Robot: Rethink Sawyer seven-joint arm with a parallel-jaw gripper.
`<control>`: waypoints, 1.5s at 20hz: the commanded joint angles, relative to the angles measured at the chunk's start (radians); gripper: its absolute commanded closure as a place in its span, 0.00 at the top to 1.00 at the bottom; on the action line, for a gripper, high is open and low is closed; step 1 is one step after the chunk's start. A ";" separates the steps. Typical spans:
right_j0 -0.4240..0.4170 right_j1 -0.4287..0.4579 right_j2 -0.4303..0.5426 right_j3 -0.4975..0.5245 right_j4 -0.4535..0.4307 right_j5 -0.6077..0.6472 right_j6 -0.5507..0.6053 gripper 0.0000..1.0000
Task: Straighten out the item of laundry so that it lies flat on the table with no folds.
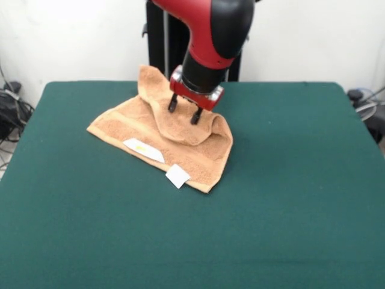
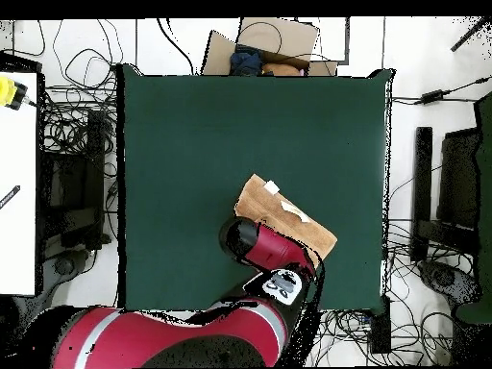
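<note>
The gripper (image 1: 184, 111), upper centre of the front view, has its two dark fingers parted, holding nothing, tips just above a raised fold of the towel (image 1: 161, 144). The towel lies rumpled on the table (image 1: 289, 198), its far part bunched. Likely next: pinch that fold and draw it flat. Only the smaller white tag seems blank.

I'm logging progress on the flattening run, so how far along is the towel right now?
Early to midway. Done: the near edge of the towel, with its two white tags, already lies flat on the table. In hand: the gripper sits at a raised fold in the middle, its fingers apart over the cloth. Left: the far part is bunched, one corner stands up by the pedestal, and the right edge is rolled over.
</note>
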 commanded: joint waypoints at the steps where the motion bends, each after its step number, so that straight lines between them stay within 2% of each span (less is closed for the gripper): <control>1: 0.013 0.054 0.024 0.010 0.047 0.125 0.293 1.00; 14: 0.031 0.066 0.036 0.009 0.066 0.112 0.290 1.00; 17: -0.003 0.058 0.083 0.007 0.080 0.139 0.276 1.00; 24: -0.092 0.001 0.228 0.087 0.135 0.140 0.239 1.00; 30: -0.111 -0.011 0.276 0.111 0.160 0.141 0.241 1.00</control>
